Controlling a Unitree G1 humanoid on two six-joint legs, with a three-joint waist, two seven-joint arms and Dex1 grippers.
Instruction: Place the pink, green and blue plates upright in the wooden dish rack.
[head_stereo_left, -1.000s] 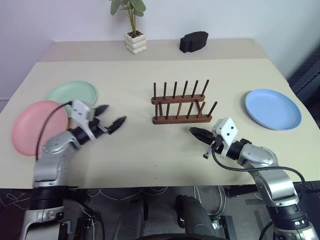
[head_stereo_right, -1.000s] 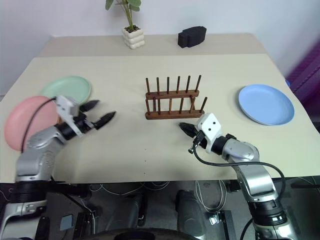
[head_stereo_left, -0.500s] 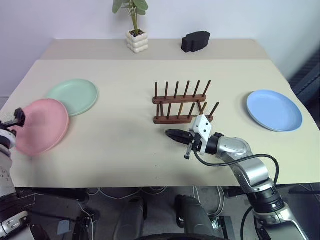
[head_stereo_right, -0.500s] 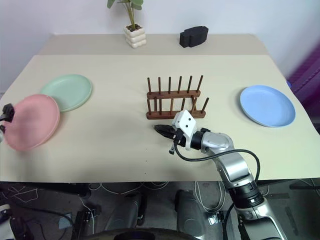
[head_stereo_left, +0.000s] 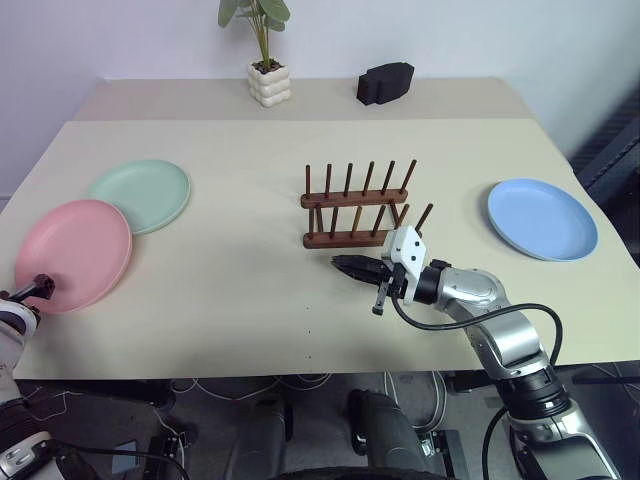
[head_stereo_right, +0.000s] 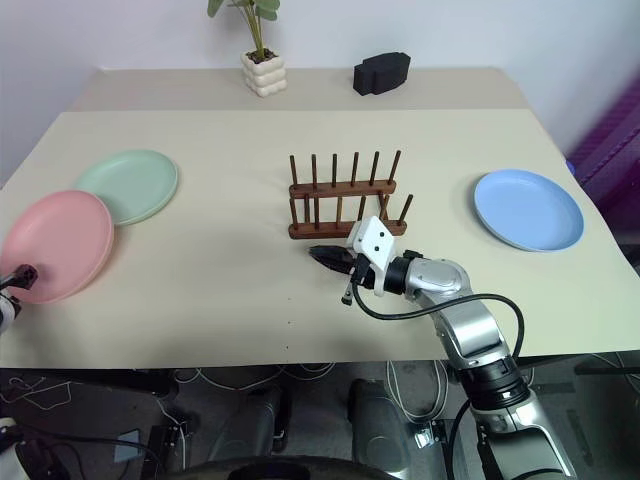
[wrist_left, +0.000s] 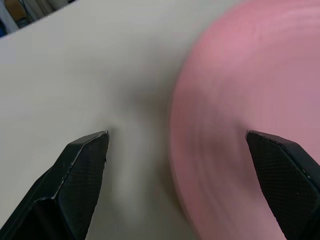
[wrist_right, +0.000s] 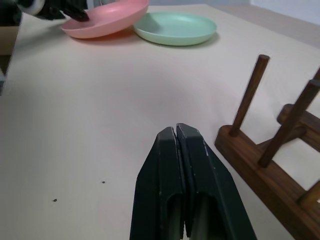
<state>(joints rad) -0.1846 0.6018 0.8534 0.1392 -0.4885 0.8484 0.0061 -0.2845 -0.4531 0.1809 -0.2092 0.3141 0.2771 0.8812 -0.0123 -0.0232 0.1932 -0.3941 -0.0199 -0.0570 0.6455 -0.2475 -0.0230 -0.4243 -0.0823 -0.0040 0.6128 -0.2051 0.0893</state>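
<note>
Plates all lie flat and the wooden dish rack (head_stereo_left: 358, 210) stands bare at table centre, so nothing is racked yet. Big change on the left side: a second ago the left gripper (wrist_left: 182, 150) hovered over the table between the rack and the two near plates, and now it has swung right out to about eight o'clock on the table (head_stereo_left: 250, 290), down at the near rim of the pink plate (head_stereo_left: 74, 254). In its wrist view the two black fingers (wrist_left: 82, 165) stand wide apart, released, one over bare table and the other over pink, with the plate's edge running up between them. That looks like a line-up for an edge pinch, though I can't tell whether either finger is touching the rim yet. The green plate (head_stereo_left: 141, 195) sits at ten o'clock, just beyond the pink one, with the pink rim slightly overlapping it. The blue plate (head_stereo_left: 541, 217) waits alone at three o'clock, well apart from the rack. Meanwhile the right gripper (head_stereo_left: 350, 266) has slid leftward across the rack's near side and now points toward nine o'clock, clenched tight on nothing, just in front of the front rail. My read: pink goes first, and the right arm may be placing itself to steady things.
</note>
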